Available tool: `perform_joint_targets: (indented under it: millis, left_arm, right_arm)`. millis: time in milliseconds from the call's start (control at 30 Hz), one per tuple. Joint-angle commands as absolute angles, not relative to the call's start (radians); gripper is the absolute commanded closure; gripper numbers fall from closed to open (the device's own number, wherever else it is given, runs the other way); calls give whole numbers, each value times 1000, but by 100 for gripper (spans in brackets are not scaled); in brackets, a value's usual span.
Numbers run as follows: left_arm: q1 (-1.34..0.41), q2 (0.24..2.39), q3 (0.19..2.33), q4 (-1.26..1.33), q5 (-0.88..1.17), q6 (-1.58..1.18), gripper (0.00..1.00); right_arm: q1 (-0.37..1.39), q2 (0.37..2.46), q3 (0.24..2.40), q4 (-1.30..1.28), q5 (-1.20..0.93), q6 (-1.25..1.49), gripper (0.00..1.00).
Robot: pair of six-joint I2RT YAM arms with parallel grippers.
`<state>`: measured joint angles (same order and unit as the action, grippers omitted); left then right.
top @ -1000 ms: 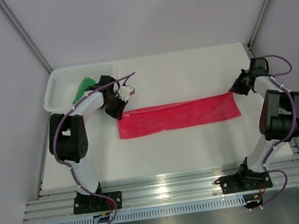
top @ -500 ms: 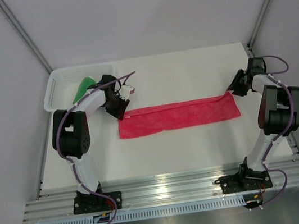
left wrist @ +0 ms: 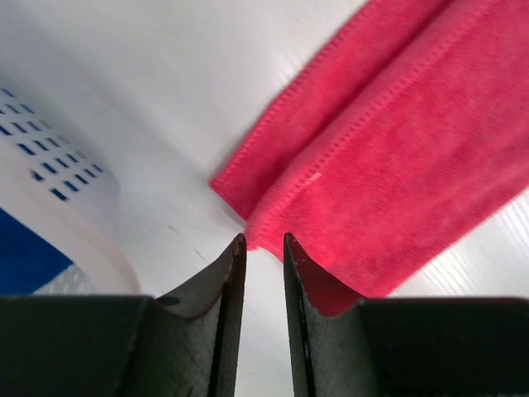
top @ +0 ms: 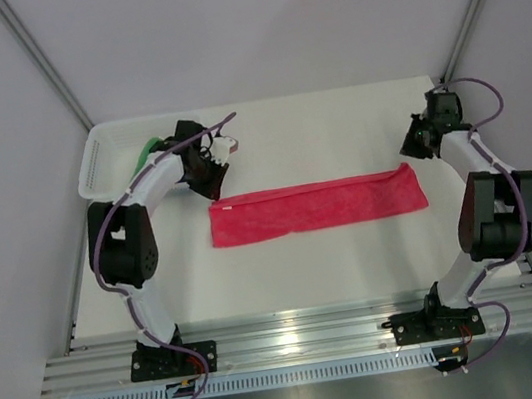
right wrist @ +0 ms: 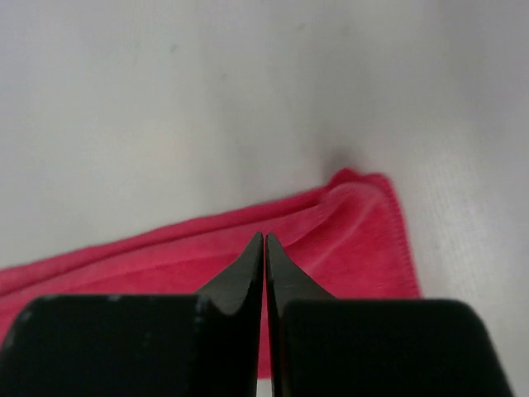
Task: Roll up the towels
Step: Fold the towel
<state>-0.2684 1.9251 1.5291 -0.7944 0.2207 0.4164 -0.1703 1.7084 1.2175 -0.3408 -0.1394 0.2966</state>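
The pink-red towel (top: 316,205) lies flat on the table (top: 337,138): soft, limp, light. I'd pinch a short-end hem. Left fingers (left wrist: 227,281) barely parted, right fingers (right wrist: 244,273) pressed together, both empty.

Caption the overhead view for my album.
Left pincer and right pincer hover past the ends of a flat pink-red towel; basket far left.

We're sweeping all three views now and nothing reads: no lettering, brand, number or sign comes through anywhere. Closest we get is a tiny white fleck (left wrist: 317,176) on the seam of the pink-red towel (left wrist: 397,141), far too small for us to tell if it carries print.
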Motion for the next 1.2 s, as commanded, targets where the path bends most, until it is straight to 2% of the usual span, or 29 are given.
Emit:
perform_joint_targets:
  millis: [0, 33, 367, 567, 1167]
  left_arm:
    - [-313, 1844, 1461, -839, 293, 402, 73]
    - [-322, 1847, 1444, -833, 293, 402, 73]
    - [-334, 1951, 1436, -819, 229, 396, 72]
    - [-334, 1970, 1450, -847, 177, 396, 71]
    - [-336, 2019, 1514, -925, 132, 408, 69]
  right_arm:
    - [-77, 1644, 1149, -356, -201, 259, 97]
    - [-58, 1649, 1129, -353, -236, 270, 100]
    - [164, 1814, 1173, -233, -460, 261, 100]
    - [192, 1933, 1238, -249, -459, 288, 100]
    - [193, 2023, 1354, -256, -385, 336, 100]
